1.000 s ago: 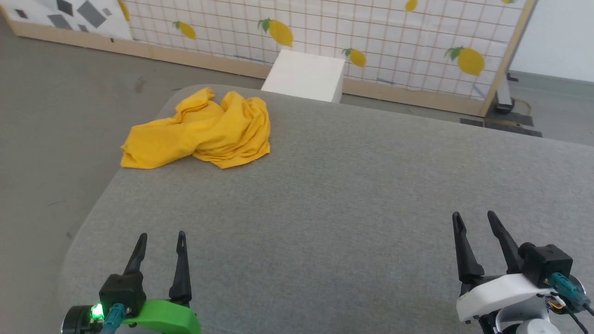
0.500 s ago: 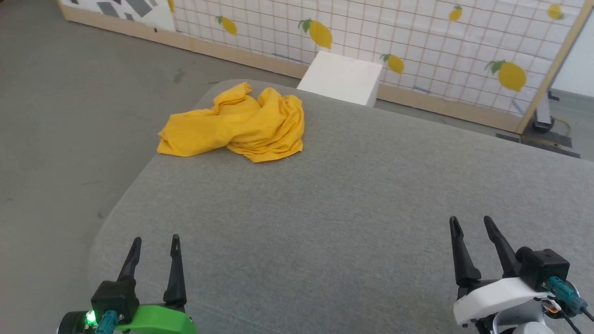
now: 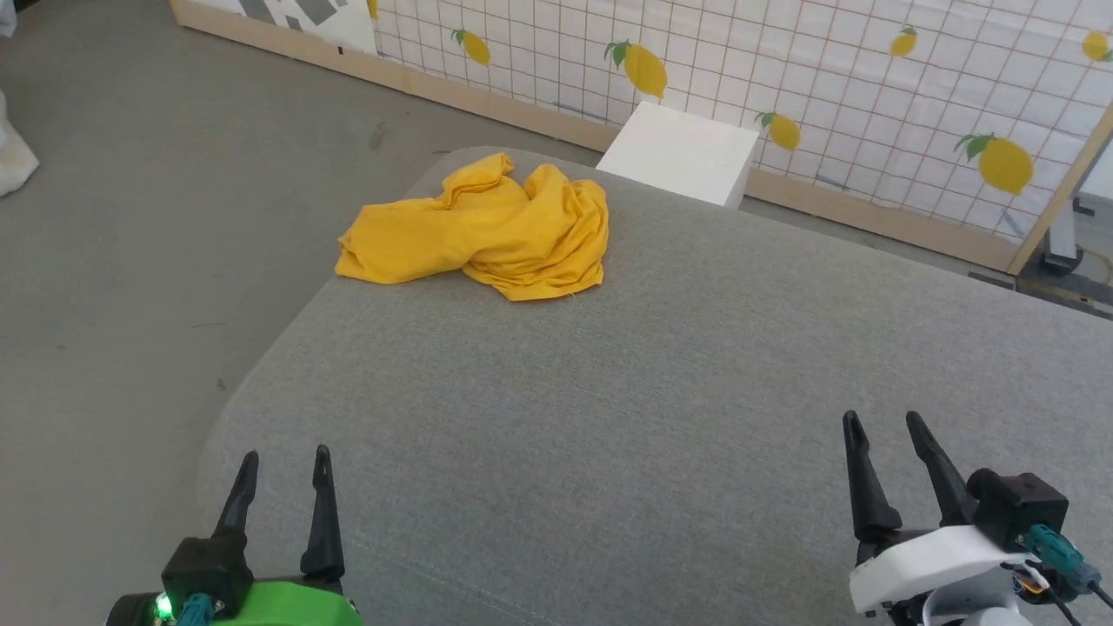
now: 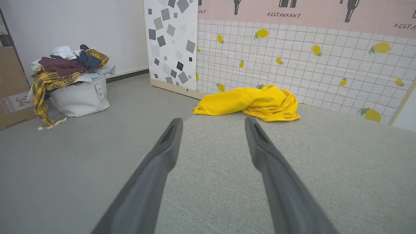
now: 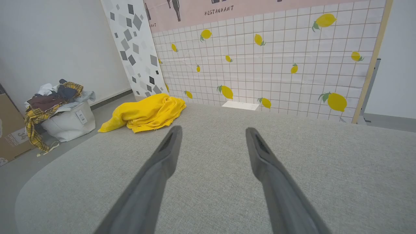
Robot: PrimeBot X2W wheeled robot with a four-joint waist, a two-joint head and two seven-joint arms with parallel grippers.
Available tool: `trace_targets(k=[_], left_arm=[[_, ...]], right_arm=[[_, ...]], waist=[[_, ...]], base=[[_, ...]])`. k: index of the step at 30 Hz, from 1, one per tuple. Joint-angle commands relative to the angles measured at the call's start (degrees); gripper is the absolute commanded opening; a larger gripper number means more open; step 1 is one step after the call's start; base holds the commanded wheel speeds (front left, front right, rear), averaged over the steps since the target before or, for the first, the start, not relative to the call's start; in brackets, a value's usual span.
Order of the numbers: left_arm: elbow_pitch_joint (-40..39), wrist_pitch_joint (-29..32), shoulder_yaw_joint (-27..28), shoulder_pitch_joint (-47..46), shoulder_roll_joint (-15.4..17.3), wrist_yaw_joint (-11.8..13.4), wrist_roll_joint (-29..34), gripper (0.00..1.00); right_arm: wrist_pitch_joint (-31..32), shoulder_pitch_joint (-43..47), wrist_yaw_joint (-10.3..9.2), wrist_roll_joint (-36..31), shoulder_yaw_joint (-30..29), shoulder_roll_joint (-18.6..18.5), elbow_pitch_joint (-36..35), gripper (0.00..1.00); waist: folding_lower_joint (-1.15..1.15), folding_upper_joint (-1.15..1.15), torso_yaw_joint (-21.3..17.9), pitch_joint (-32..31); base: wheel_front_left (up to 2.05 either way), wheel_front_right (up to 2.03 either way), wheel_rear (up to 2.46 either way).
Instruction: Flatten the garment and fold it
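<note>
A white fabric bin (image 4: pixel 79 97) on the grey floor (image 4: pixel 97 156) brims with a heap of clothes (image 4: pixel 65 63), yellow plaid among them, beside a cardboard box (image 4: pixel 11 94). The garment (image 3: pixel 483 230) lies crumpled at the far left corner of the grey padded surface (image 3: pixel 652 391). Behind it stands a lemon-print grid panel (image 3: pixel 869 78). The wrist views catch "RESTAURANT" lettering above it, and the head view looks down on a white block (image 3: pixel 683 152) at its foot. The left gripper (image 3: pixel 287 454) and right gripper (image 3: pixel 882 418) hang over the near edge, fingers spread, holding nothing.

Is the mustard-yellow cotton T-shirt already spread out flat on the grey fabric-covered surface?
No, the mustard-yellow cotton T-shirt lies bunched in folds at the far left corner of the grey fabric-covered surface.
</note>
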Motion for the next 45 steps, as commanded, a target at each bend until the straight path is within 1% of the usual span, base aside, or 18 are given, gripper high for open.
trace_targets(k=[1, 15, 20, 25, 27, 32, 37, 41, 45], left_arm=[[0.10, -0.67, 0.27, 1.13, -0.17, -0.47, -0.43, 1.00], [-0.15, -0.68, 0.33, 1.24, -0.23, -0.43, -0.46, 1.00], [-0.02, -0.68, -0.38, 0.83, -0.24, -0.34, -0.46, 1.00], [0.26, -0.54, -1.79, -1.12, 0.28, -0.92, -0.23, 1.00], [-0.34, 0.55, -2.49, -2.99, 1.14, -1.42, -0.17, 1.00], [-3.70, 5.83, -4.16, -9.63, 3.96, -2.29, 0.52, 1.00], [-5.20, 11.74, -6.85, -17.69, 7.73, -3.23, 0.96, 1.00], [-5.29, 16.68, -7.76, -25.95, 11.36, -3.68, -1.38, 1.00], [-4.02, 20.91, -8.41, -34.13, 14.79, -3.86, -5.17, 1.00]], right_arm=[[-0.67, -0.04, -0.09, 0.62, 0.06, 0.04, 0.40, 1.00], [-0.67, -0.21, -0.09, 0.08, -0.15, 0.04, 0.24, 1.00], [-0.35, -0.05, -0.09, -0.24, -0.48, 0.04, -0.48, 1.00], [0.03, 0.11, -0.09, -0.55, -0.81, 0.04, -1.37, 1.00], [0.25, 0.18, -0.09, -0.76, -1.08, 0.04, -1.84, 1.00], [1.03, 0.20, -0.09, -0.89, -2.01, 0.04, -3.83, 1.00], [2.33, -0.49, -0.09, -1.62, -2.73, 0.04, -7.17, 1.00], [4.20, -1.66, -0.09, -2.69, -3.25, 0.04, -11.37, 1.00], [5.94, -2.98, -0.09, -3.95, -3.81, 0.04, -15.54, 1.00]], waist=[[0.00, 0.00, 0.23, 0.03], [0.00, 0.00, -1.08, 0.19], [0.00, 0.00, -1.16, 0.54], [0.00, 0.00, -1.27, 1.43], [0.00, 0.00, -1.33, 1.98], [0.00, 0.00, -1.86, 3.83], [0.00, 0.00, -2.68, 7.08], [0.00, 0.00, -3.92, 11.22], [0.00, 0.00, -5.52, 15.14]], base=[[0.00, 0.00, 0.00], [0.00, 0.00, 0.00], [0.00, 0.00, 0.00], [0.00, 0.00, 0.00], [0.00, 0.00, 0.00], [0.00, 0.00, 0.00], [0.00, 0.00, 0.00], [0.00, 0.00, 0.00], [0.00, 0.00, 0.00]])
